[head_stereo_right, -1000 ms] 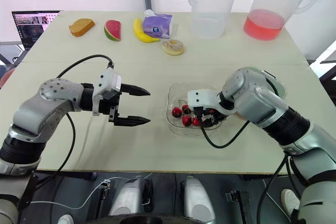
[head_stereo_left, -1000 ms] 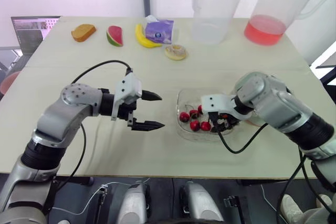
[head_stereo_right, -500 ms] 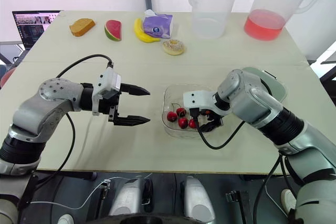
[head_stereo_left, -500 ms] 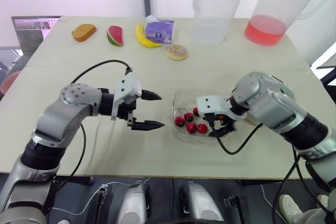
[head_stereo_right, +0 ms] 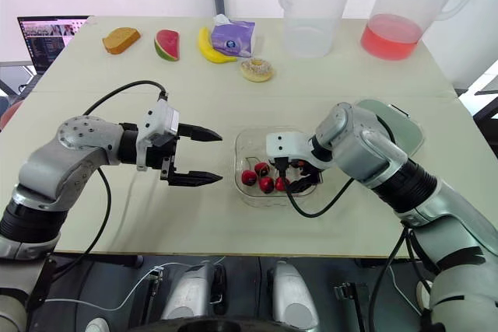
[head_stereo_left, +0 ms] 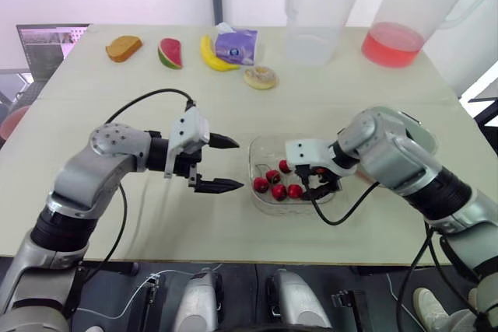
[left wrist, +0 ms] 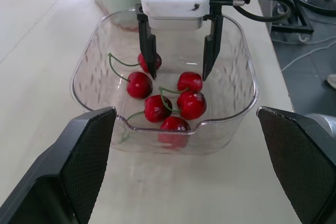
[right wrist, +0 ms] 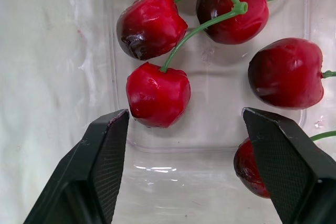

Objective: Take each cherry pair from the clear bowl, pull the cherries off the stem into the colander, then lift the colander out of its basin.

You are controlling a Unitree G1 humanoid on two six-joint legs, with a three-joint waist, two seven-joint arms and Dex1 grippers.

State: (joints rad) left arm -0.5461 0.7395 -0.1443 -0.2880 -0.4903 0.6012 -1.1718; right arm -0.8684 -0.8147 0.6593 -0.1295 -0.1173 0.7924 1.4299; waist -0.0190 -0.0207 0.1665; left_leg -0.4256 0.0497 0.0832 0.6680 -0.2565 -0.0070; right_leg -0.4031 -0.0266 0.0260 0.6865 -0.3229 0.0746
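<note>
Cherries [left wrist: 158, 107], glossy red on thin green stems, lie in your rounded-square clear plastic bowl [left wrist: 84, 77]. Your right gripper [left wrist: 178, 75] hangs inside, spread wide, empty; your left gripper [head_stereo_left: 239, 164] hovers beside the rim, likewise wide and empty. Beyond sits a pale green basin [head_stereo_right: 408, 126].

Left tool [head_stereo_left: 239, 164], right tool [left wrist: 178, 73], both agape

clear plastic bowl [left wrist: 245, 74] slid nearer the left gripper [head_stereo_left: 239, 164], right gripper [left wrist: 178, 75] moved along inside it

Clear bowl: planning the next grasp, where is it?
Head views: clear bowl centre-front on the table, between the open left pincer and the right pincer reaching inside.
</note>
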